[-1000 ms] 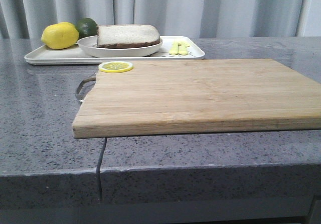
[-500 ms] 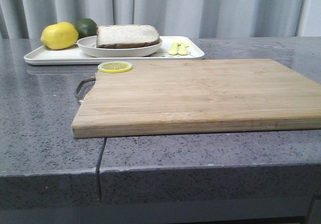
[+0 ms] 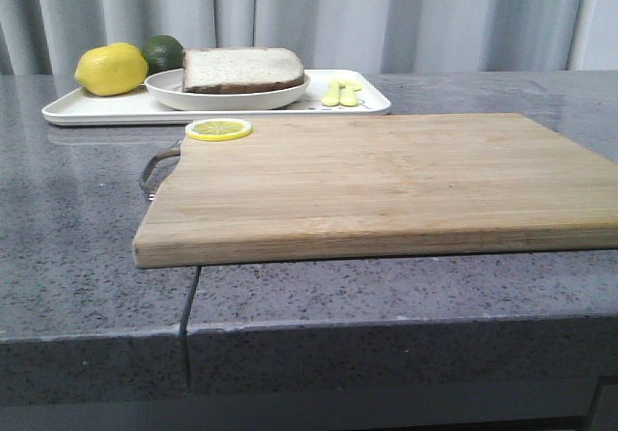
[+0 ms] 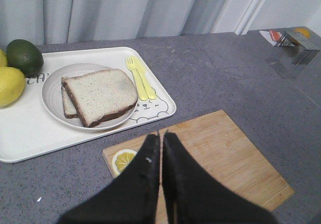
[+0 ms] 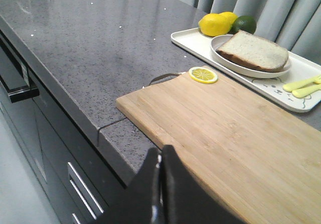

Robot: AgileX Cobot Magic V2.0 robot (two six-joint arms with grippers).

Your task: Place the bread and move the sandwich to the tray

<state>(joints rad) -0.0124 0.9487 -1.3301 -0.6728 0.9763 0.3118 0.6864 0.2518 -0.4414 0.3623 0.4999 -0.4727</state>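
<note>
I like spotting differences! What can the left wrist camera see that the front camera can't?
Only the left wrist view shows the left claw, shut, the bear drawing on the tray, and a metal rack far off. Only the front view shows the counter's front edge. Both show the tray, plate, bread, lemon, lemon slice and cutting board.

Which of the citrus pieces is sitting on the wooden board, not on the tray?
The thin lemon slice, at the cutting board's handle corner; the whole fruits sit on the tray.

Partly hidden letters on the tray (image 4: 30,133); not legible.
</note>
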